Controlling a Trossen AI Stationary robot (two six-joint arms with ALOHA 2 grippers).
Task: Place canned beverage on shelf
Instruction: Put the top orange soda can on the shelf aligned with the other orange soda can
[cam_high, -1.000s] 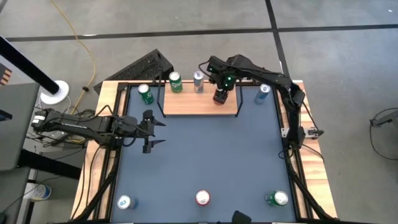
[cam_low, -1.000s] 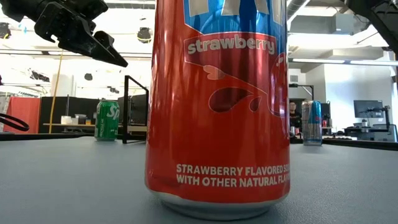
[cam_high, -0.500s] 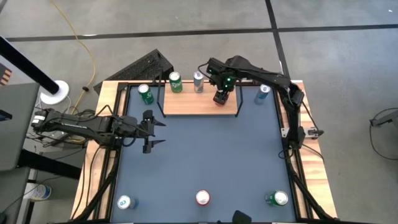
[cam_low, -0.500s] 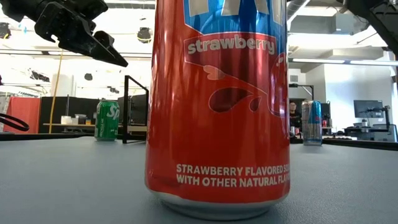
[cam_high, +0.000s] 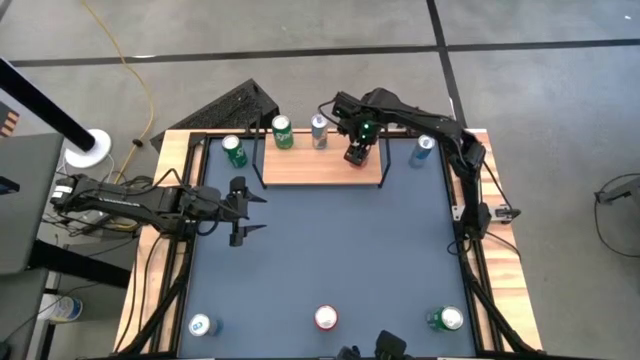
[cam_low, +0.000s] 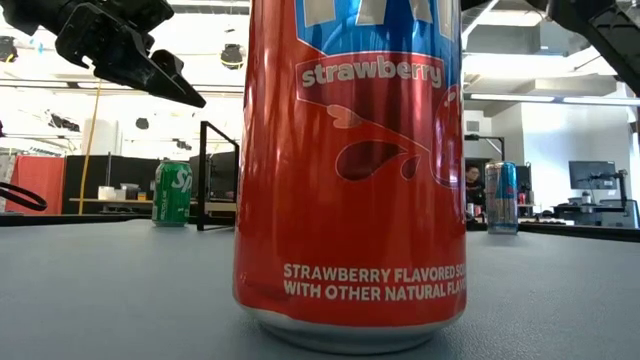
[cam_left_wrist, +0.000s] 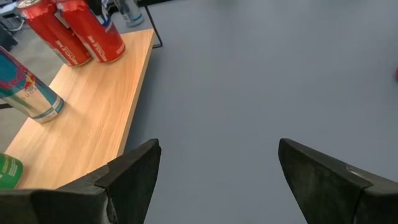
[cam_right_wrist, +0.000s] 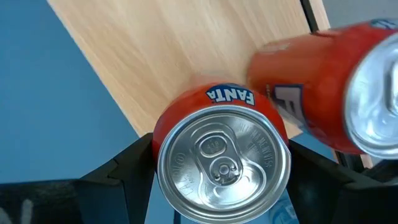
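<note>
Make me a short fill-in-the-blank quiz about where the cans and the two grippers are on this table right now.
1. The right gripper sits around a red Fanta can standing on the ____.
2. A red strawberry can stands at the table's near edge between a blue can and a ____ can.
3. The left gripper hangs with nothing between its fingers, so it is ____.

Missing words: shelf; green; open

Both arms are built of dark, near-black jointed links. The left arm (cam_high: 140, 200) carries black cables along its length and ends in the left gripper (cam_high: 238, 211), which has two flat, black, tapered fingers (cam_left_wrist: 134, 177) with matte surfaces. The right arm (cam_high: 440, 140) is likewise black, with cabling routed down its base link. A small green indicator light glows at the right gripper (cam_high: 357, 155) wrist housing.
</note>
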